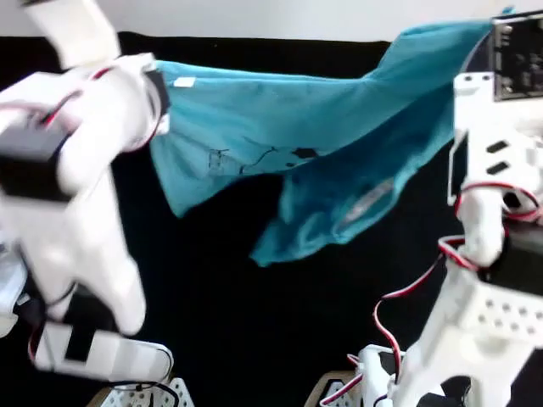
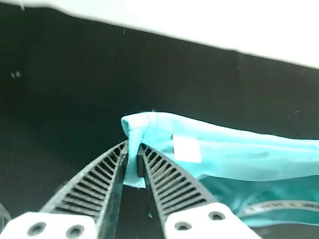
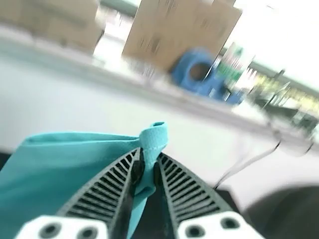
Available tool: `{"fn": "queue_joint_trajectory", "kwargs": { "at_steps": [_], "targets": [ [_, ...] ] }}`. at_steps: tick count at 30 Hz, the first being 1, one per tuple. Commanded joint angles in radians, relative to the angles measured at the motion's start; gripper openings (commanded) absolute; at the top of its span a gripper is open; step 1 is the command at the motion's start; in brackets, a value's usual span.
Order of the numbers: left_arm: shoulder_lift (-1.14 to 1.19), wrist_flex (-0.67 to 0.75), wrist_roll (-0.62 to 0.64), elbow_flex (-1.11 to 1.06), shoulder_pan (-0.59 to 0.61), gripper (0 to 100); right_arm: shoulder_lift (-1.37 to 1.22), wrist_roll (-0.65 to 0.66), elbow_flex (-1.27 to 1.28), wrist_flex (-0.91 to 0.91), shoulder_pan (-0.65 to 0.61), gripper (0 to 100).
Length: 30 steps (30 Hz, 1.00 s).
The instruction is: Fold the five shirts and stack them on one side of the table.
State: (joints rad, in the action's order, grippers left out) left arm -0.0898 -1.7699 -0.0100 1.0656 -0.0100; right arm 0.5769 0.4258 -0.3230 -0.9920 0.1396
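Evidently one teal shirt [image 1: 280,127] was held up off the black table [image 1: 212,339], strung between the two arms. The left gripper [image 2: 134,147] was closed down to a narrow slit, with a bunched edge of the cloth pinched between its ribbed jaws and a small white label [image 2: 186,148] lying just beside the pinch. The right gripper [image 3: 148,157] was likewise shut tight on a corner of the fabric, and a little loop of teal poked out past its tips. A blurred room with cardboard boxes [image 3: 174,25] was seen behind it rather than the table, so that wrist was judged to be raised and pointed toward the far side.

From the high view the shirt's long axis was seen to run left to right — from the left arm's grip at the left up to the right arm's grip at the far right corner — with the right end carried higher. Between the two grips the cloth sagged, and a loose lobe hung toward the middle of the table; whether it touched could not be told.

The coming move was judged to turn on that span: both ends would need to be lowered together, the right end by more, so that the shirt is laid flat along the left-to-right line rather than dropped in a heap
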Motion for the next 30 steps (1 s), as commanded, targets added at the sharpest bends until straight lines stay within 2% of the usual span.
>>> {"fn": "queue_joint_trajectory", "kwargs": {
  "at_steps": [1, 7, 13, 16, 23, 30],
  "targets": [
    [-0.143, -0.005, 0.003, -0.016, 0.013, 1, -0.004, 0.009, -0.127, 0.025, 0.013, 0.5],
    [-0.209, -0.005, -0.094, -0.056, 0.038, 1, -0.005, 0.011, -0.193, 0.085, 0.015, 0.5],
    [-0.217, -0.003, -0.094, -0.111, 0.087, 1, -0.028, 0.006, -0.157, 0.088, 0.01, 0.5],
    [-0.222, -0.005, -0.094, -0.108, 0.088, 1, -0.022, 0.006, -0.163, 0.031, 0.01, 0.5],
    [-0.363, -0.006, -0.094, -0.176, 0.13, 1, 0.136, 0.008, -0.162, -0.061, 0.008, 0.5],
    [-0.553, -0.005, -0.095, -0.303, 0.176, 1, 0.288, 0.011, -0.16, -0.061, 0.008, 0.5]
  ]
}}
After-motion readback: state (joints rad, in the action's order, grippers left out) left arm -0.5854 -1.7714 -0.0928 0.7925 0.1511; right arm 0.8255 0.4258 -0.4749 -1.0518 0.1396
